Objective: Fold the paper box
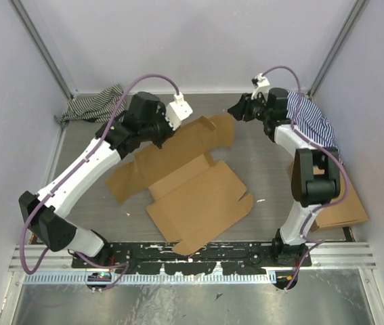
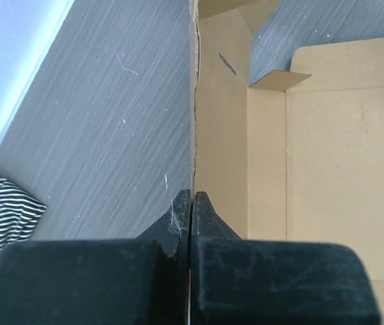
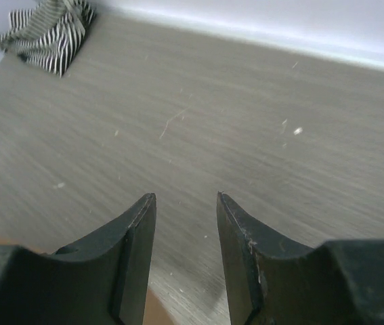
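The paper box point(image 1: 198, 193) is a flat die-cut brown cardboard sheet lying mid-table, with flaps lifted at its far side. My left gripper point(image 1: 156, 137) is shut on the edge of one raised panel. In the left wrist view that edge runs straight up from the closed fingertips of the left gripper point(image 2: 192, 196), with the box's inner face point(image 2: 327, 169) to the right. My right gripper point(image 1: 234, 110) hovers open at the far right flap. Between the fingers of the right gripper point(image 3: 186, 198) only bare table shows; a sliver of cardboard point(image 3: 152, 313) lies below them.
A striped cloth point(image 1: 93, 105) lies bunched at the back left corner, also seen as the striped cloth point(image 3: 46, 34) in the right wrist view. Another striped cloth point(image 1: 310, 118) lies behind and under the right arm. A second flat cardboard piece point(image 1: 344, 206) sits at the right edge. Walls enclose three sides.
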Tool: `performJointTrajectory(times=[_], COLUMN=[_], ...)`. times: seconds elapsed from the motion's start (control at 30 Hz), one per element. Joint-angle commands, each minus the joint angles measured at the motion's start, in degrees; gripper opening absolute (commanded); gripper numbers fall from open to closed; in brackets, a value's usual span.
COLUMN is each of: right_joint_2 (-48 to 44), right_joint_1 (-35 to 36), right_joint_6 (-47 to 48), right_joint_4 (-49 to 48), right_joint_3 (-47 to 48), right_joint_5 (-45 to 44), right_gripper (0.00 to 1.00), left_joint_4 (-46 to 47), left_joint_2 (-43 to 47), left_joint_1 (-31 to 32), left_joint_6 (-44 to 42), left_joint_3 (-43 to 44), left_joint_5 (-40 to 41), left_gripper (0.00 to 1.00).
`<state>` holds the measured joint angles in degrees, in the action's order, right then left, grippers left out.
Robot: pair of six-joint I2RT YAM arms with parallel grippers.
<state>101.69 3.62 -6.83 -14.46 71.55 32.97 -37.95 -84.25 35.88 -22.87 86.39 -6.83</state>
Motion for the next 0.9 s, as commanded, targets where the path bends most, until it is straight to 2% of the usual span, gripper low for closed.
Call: performJointTrajectory(times=[0.0, 0.17, 0.57, 0.87], right_joint_2=[7.41, 11.58, 7.19, 4.32], right_joint_1=[-0.95, -1.24, -1.51, -1.53], right_joint_6=[-0.83, -0.92, -1.07, -2.03], right_joint_4=[-3.88, -11.22, -23.29, -22.78], right_joint_3=[3.25, 1.48, -13.43, -15.13], right_joint_5=[13.65, 22.18, 31.32, 36.16], right_gripper=[0.46, 0.46, 0.47, 0.47], left_joint_4=[-1.42, -0.55, 3.86, 5.18], left_joint_2=[0.62, -1.85, -5.15, -7.08], left_joint_1=[5.17, 8.24, 14.74, 18.6], left_joint_6=[-6.07, -7.25, -8.67, -8.29], left_joint_3=[-1.69, -2.79, -7.12, -8.62], left_joint_5=[8.43, 16.13, 30.74, 38.26], left_gripper=[0.0, 0.0, 0.0, 0.0])
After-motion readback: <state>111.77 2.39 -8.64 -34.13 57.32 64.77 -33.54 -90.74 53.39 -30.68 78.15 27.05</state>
